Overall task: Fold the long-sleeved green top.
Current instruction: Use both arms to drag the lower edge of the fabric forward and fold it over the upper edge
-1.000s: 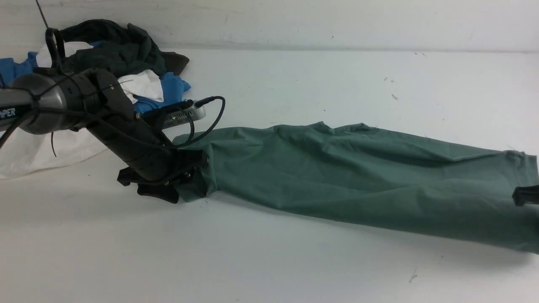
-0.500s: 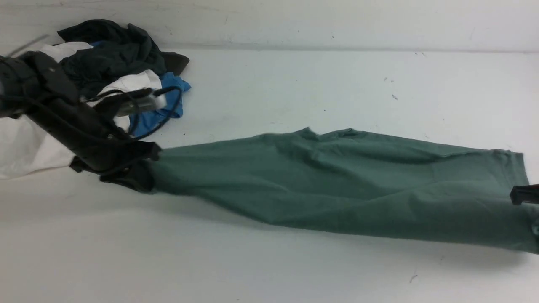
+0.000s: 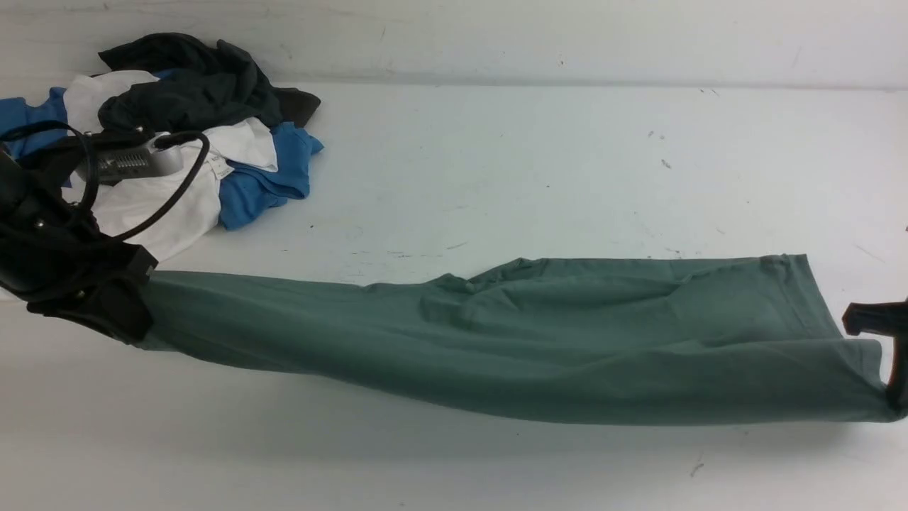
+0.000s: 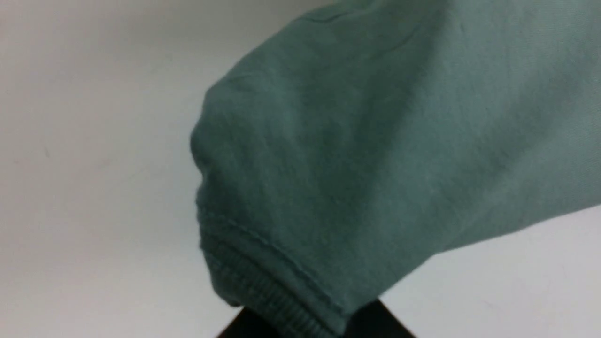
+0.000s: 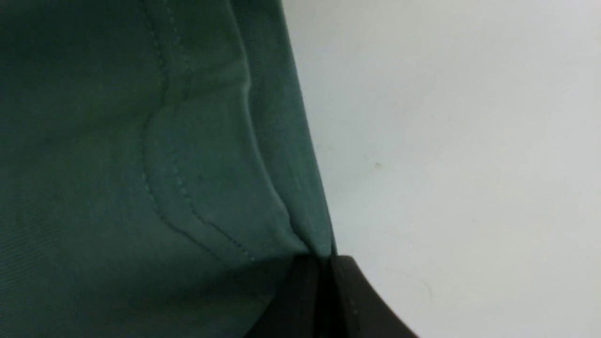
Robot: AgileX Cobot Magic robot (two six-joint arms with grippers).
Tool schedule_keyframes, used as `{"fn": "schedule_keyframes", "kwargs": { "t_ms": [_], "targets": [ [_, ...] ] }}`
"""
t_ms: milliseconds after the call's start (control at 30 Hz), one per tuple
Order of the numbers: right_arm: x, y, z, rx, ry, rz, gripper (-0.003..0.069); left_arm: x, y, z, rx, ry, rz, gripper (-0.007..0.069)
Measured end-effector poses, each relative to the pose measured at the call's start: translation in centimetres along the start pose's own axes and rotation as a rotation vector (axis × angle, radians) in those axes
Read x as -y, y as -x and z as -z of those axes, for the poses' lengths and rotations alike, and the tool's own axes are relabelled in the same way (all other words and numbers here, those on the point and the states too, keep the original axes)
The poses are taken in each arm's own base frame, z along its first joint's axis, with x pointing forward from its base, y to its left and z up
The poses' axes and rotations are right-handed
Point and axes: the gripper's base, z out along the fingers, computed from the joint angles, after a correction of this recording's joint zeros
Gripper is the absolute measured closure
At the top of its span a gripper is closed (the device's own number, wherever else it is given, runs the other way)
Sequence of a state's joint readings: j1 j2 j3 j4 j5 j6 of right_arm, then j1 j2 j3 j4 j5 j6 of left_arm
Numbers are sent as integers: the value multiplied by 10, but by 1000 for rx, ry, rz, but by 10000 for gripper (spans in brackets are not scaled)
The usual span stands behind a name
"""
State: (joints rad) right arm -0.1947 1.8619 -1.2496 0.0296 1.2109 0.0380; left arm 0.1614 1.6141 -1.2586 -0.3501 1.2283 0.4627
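Note:
The green long-sleeved top is stretched in a long band across the table in the front view, held off the surface between both grippers. My left gripper is shut on its left end, where a ribbed edge shows in the left wrist view. My right gripper is shut on the right end at a stitched hem, at the front view's right edge. Its neck tag and chest logo are hidden.
A pile of clothes sits at the back left: a dark charcoal garment, a blue garment and a white garment. The white table runs back to a pale wall.
My left gripper has pulled its end of the top far to the left. The top has stretched out, drawn narrower and shifted toward the front. The right end has moved left a little.

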Motion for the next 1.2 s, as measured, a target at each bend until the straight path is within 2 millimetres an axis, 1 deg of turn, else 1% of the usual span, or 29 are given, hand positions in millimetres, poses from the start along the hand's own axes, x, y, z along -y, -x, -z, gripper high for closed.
{"fn": "schedule_keyframes", "kwargs": {
  "t_ms": [33, 133, 233, 267, 333, 367, 433, 500, 533, 600, 700, 733, 767, 833, 900, 933, 967, 1000, 1067, 1133, 1167, 1200],
  "targets": [
    [0, 0, 2, 5, 4, -10, 652, 2, -2, 4, 8, 2, -4, 598],
    [-1, -1, 3, 8, 10, -16, 641, 4, -2, 6, 22, -9, -1, 598],
    [-1, 0, 6, 18, 13, -14, 579, 5, -1, 5, 25, -22, 2, 598],
    [-1, -1, 6, 19, 13, -14, 575, 5, -1, 5, 25, -22, 2, 598],
    [-1, -2, 19, 63, 15, -13, 522, 5, -1, 5, 26, -22, 0, 598],
    [-1, -6, 32, 101, 17, -12, 492, 5, -1, 5, 26, -22, -2, 598],
    [-1, -12, 50, 155, 21, -12, 463, 5, -1, 5, 26, -22, -6, 598],
    [-3, -24, 74, 229, 48, -20, 432, 5, -1, 5, 26, -22, -6, 598],
    [-3, -24, 74, 228, 52, -21, 432, 5, -1, 5, 26, -22, -6, 598],
    [-8, -35, 93, 275, 122, -31, 403, 5, -1, 5, 25, -22, -6, 600],
    [-13, -36, 93, 274, 160, -18, 383, 5, -1, 5, 26, -22, -6, 601],
    [-20, -35, 86, 253, 176, 3, 365, 5, -1, 5, 25, -19, -7, 601],
    [-20, -35, 84, 249, 176, 3, 363, 5, -1, 5, 25, -20, -7, 601],
    [-34, -32, 63, 199, 177, 49, 344, 4, -1, 5, 22, -14, -10, 601],
    [-47, -28, 43, 163, 170, 98, 341, 4, -1, 4, 22, -14, -10, 601],
    [-49, -28, 41, 163, 169, 108, 340, 4, -1, 4, 22, -14, -10, 601],
    [-56, -25, 25, 133, 158, 133, 340, 4, -1, 4, 22, -14, -10, 601],
    [-60, -22, 14, 109, 141, 153, 340, 4, -1, 4, 21, -14, -9, 601],
    [-64, -18, -3, 66, 103, 172, 340, 4, -1, 4, 21, -12, 0, 601],
    [-63, -15, -18, 25, 54, 159, 337, 4, -1, 4, 20, -12, 20, 596],
    [-60, -14, -23, 8, 25, 151, 337, 4, -1, 4, 20, -12, 39, 589],
    [-59, -14, -24, 4, 6, 142, 336, 4, -1, 4, 20, -12, 53, 581]
  ]
}}
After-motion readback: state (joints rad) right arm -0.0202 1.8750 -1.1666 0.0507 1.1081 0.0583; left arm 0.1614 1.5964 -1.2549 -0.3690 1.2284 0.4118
